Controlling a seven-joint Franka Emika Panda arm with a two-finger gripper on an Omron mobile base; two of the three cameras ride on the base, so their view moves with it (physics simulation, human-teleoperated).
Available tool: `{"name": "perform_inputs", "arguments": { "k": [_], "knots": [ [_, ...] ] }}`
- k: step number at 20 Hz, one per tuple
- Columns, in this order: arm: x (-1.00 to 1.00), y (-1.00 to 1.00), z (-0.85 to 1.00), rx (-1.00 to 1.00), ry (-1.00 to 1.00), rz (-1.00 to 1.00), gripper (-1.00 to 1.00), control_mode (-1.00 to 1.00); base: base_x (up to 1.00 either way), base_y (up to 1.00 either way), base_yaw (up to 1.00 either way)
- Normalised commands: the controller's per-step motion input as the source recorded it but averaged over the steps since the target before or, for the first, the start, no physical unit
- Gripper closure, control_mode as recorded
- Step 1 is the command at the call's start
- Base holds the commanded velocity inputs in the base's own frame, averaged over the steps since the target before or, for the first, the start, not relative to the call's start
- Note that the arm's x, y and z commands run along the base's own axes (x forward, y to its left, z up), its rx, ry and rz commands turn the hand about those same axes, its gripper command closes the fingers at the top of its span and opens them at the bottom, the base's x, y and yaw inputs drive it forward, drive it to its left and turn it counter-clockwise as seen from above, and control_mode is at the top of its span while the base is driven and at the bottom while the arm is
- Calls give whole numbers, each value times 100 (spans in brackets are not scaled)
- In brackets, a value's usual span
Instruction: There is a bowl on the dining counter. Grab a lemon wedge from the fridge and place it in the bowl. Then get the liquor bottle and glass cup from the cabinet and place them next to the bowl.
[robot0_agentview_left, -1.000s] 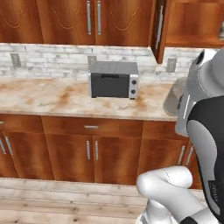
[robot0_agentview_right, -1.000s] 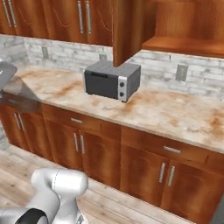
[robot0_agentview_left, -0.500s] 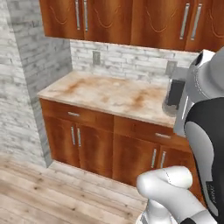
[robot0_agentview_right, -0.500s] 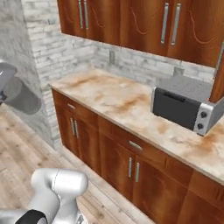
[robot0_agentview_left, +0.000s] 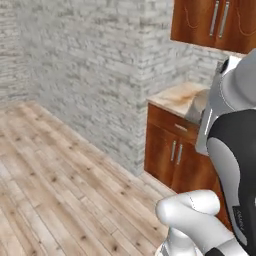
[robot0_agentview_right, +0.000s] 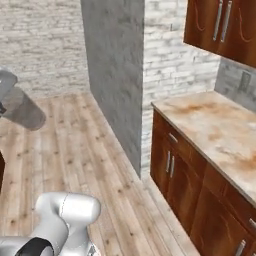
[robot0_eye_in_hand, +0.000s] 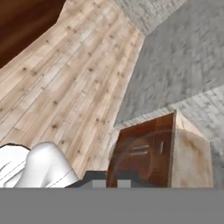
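Glass cup (robot0_agentview_right: 22, 111), translucent grey, is held in the air above the wood floor (robot0_agentview_right: 80, 150), clamped in the closed gripper (robot0_eye_in_hand: 107, 178). Ahead, a counter (robot0_agentview_right: 215, 125) ends with its corner against a brick wall (robot0_agentview_right: 115, 65).

Both base views look forward and down from behind the arm, left and right, at some distance. They share the grey brick wall corner (robot0_agentview_left: 145, 75), the pale wooden plank floor (robot0_agentview_left: 60, 175) and the end of a beige marbled surface (robot0_agentview_right: 220, 130) on reddish-brown cabinets. The hand view looks steeply down on that same corner.
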Motion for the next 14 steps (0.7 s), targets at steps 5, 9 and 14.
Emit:
{"name": "perform_inputs", "arguments": {
  "k": [5,9,14],
  "knots": [
    [0,0,0,0,0,0,100,100,95,12,56],
    [0,0,0,0,0,0,100,100,100,0,48],
    [0,0,0,0,0,0,100,100,100,0,44]
  ]
}}
